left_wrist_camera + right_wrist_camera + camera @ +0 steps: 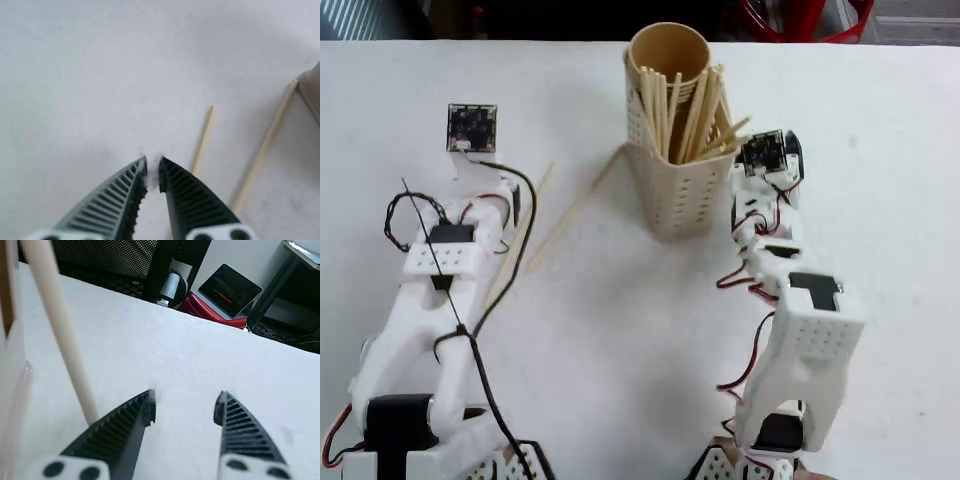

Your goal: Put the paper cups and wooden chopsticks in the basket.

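Jaws: left gripper (152,167) closed to a sliver, gripping nothing, low over the table (620,350); right gripper (185,405) spread wide, empty.

- Basket (680,200): upright, at 12 o'clock on the table.
- Cup (668,55): inside the basket.
- Sheaf (695,115): many chopsticks standing in the basket, against the cup.
- Long stick (575,210): flat on the table at the basket's 8 o'clock, its far tip touching the basket's foot.
- Short stick (520,235): at the long stick's 9 o'clock, beside the left arm.
- Pale rod (60,330): close to one right finger, probably a chopstick leaning out of the basket.

Step, as judged: collecting the two loose sticks, the short stick first. Next move calls for parting the left jaws, straddling the stick crosswise and pinching at table level.
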